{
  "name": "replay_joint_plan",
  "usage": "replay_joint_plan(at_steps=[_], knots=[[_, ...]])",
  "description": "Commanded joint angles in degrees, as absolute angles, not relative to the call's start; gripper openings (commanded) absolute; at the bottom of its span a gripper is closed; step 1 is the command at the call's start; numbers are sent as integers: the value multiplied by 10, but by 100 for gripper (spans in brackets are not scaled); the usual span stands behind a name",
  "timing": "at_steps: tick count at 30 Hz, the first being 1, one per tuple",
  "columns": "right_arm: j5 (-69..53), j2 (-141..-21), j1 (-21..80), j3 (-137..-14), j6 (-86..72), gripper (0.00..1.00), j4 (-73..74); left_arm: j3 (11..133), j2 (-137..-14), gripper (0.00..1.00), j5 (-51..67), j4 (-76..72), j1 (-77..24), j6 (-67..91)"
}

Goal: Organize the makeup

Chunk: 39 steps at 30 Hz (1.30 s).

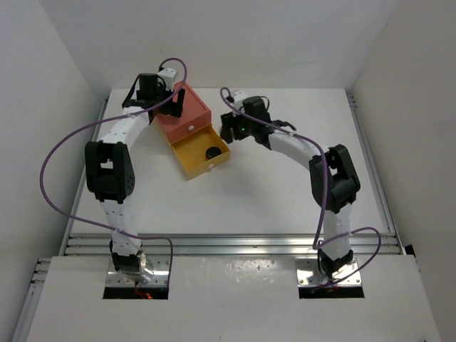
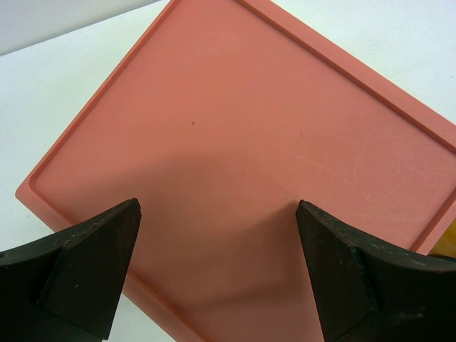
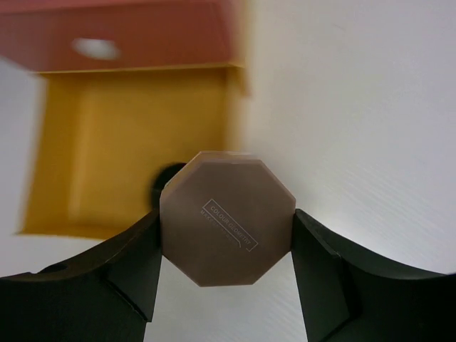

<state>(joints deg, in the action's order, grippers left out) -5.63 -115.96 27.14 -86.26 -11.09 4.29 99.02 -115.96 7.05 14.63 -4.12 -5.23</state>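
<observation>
Fig. – Two-arm rig seen from the near edge of the white table. L gripper hangs over the flat top of the orange drawer box at the back of the workspace, a little left of centre; its jaws stand wide apart w/ nothing between them, and whether they touch the lid can't be told. R gripper has its jaws clamped on the two opposite sides of an octagonal, dusky pink-brown compact, small printed label facing the wrist cam. The compact is held off the table, just beside the right-hand edge of the pulled-out yellow drawer; whether it overlaps the rim is unclear. Inside that drawer lies a black round disc, towards its right side, partly hidden behind the compact in the right wrist view. Above the drawer, the box's orange front carries a white knob, blurred. Purple cables loop from both arms
</observation>
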Motion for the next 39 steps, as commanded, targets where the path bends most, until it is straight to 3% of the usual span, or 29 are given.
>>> replay_joint_plan(at_steps=[1, 12, 17, 21, 27, 29, 32, 35, 36, 39], knots=[[-192, -1180, 315, -894, -94, 13, -32, 965, -1161, 97, 82, 189, -38, -53], [-192, -1289, 360, -993, -92, 13, -47, 965, -1179, 97, 93, 165, -33, -48], [-116, -1315, 376, -977, -64, 15, -108, 971, -1190, 97, 104, 153, -33, -42], [-97, -1360, 379, -1062, -61, 15, -74, 971, -1190, 97, 110, 148, -33, -42], [-57, -1387, 381, -1065, -38, 19, -95, 971, -1195, 97, 115, 148, -27, -37], [-34, -1388, 381, -1054, -19, 23, -96, 971, -1195, 97, 115, 148, -22, -32], [-3, -1395, 377, -1046, -7, 36, -94, 971, -1195, 97, 127, 142, -17, -26], [15, -1406, 375, -1050, -11, 55, -102, 971, -1201, 97, 132, 142, -17, -21], [15, -1409, 375, -1054, -13, 68, -103, 976, -1201, 97, 132, 142, -17, -21], [13, -1416, 374, -1063, -19, 82, -102, 976, -1201, 96, 137, 142, -11, -21]])
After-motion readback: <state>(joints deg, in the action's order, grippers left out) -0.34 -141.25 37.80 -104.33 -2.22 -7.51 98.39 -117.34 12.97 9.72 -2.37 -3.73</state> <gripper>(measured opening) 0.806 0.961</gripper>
